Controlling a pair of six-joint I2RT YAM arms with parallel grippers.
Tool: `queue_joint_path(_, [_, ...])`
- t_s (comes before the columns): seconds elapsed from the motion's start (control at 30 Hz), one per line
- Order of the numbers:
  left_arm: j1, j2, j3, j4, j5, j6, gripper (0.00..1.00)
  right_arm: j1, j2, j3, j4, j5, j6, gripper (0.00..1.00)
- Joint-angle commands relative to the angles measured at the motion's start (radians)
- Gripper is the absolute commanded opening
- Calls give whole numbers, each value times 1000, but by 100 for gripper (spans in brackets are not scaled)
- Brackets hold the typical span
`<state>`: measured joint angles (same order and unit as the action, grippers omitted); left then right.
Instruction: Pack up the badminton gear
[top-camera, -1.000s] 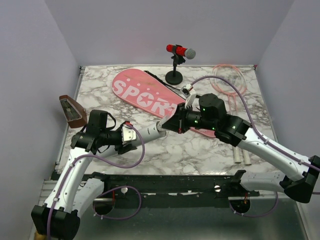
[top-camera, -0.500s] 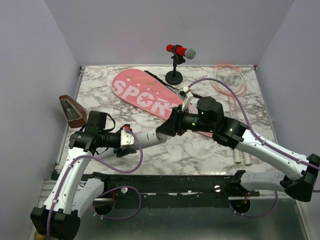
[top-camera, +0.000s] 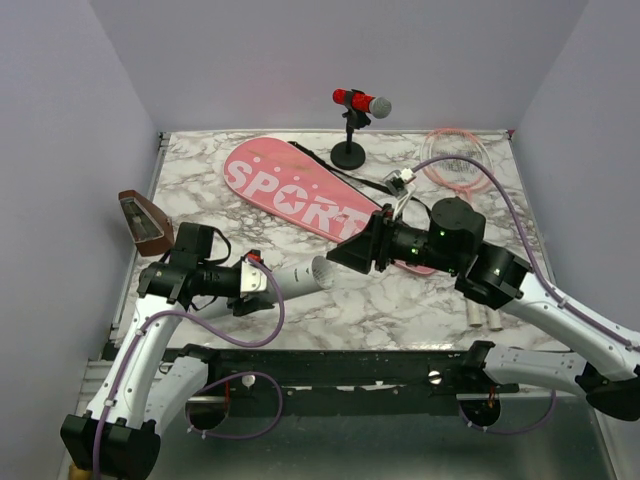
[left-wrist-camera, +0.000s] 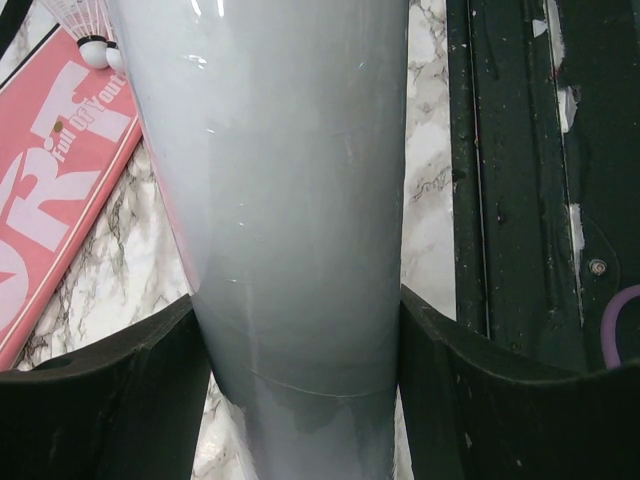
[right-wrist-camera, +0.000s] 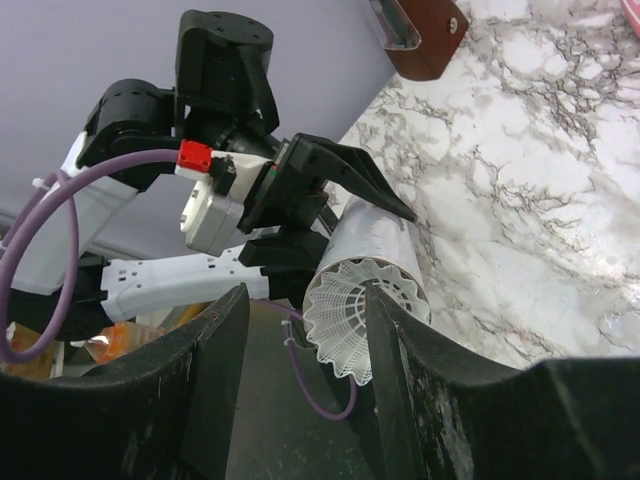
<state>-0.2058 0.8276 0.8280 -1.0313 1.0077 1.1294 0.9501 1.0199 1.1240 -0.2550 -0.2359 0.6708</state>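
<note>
The left hand (left-wrist-camera: 300, 350) clamps the long white tube (top-camera: 300, 274) at a tilt over the marble desk (top-camera: 400, 300), its mouth facing the right hand (top-camera: 345, 252), seemingly for loading. That hand is spread and released, and a white feathered shuttlecock (right-wrist-camera: 345, 325) sits lodged in the tube's mouth.

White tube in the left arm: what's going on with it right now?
The left gripper holds the white tube clamped between its fingers, low over the near side of the table, open end toward the right arm. A white shuttlecock sits in that open end. The right gripper is right at the tube's mouth with its fingers apart, gripping nothing. The pink bag and the rackets lie on the table, not yet packed.
</note>
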Motion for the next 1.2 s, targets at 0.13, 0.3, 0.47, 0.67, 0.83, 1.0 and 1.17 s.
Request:
queue_joint_path(0.13, [0, -24, 42, 7, 88, -14, 53, 7, -15, 17, -84, 105, -26, 58])
queue_joint_path(0.3, [0, -24, 46, 4, 91, -16, 53, 7, -34, 14, -193, 188, -68, 57])
queue_joint_path(0.47, [0, -22, 49, 17, 95, -37, 53, 7, -20, -56, -158, 135, -44, 56])
queue_joint_path(0.67, [0, -27, 62, 16, 100, -54, 53, 7, -11, -119, -84, 89, -14, 54])
queue_joint_path(0.83, [0, -27, 71, 19, 114, -68, 53, 7, 6, -179, -11, 38, 25, 52])
queue_joint_path(1.0, [0, -24, 66, 27, 118, -71, 53, 9, 31, -207, 78, -3, 62, 52])
queue_joint_path(1.17, [0, -27, 63, 25, 118, -72, 53, 10, 52, -176, 39, 4, 40, 52])
